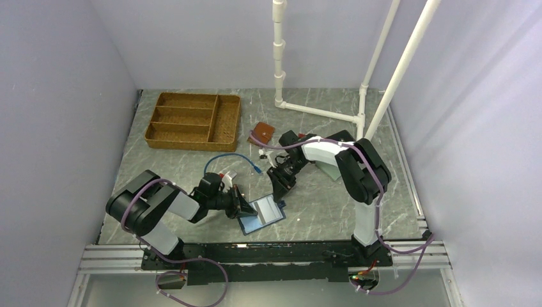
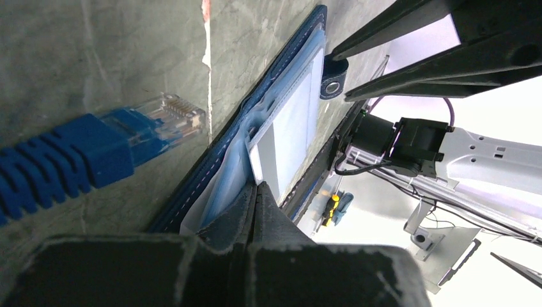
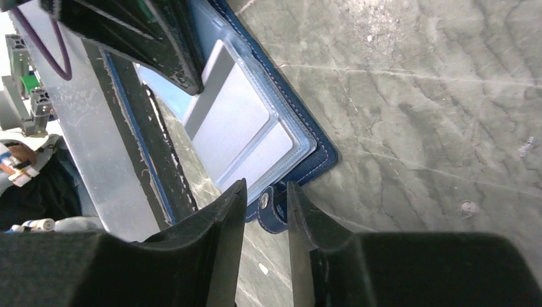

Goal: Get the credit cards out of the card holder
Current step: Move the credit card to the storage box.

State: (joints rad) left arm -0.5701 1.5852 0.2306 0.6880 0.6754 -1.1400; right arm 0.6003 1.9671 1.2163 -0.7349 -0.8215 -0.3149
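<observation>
Left fingers (image 2: 224,220) shut at a card's edge in card holder (image 1: 262,214); right fingers (image 3: 204,246) narrowly apart astride snap tab (image 3: 273,212); cable plug (image 2: 131,137) beside.

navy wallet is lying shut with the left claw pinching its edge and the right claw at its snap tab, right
Not shut: the navy wallet lies open, its pale cards showing in the right wrist view. The left claw is at a card's edge, not the wallet's, and the right claw is at its snap tab.
</observation>
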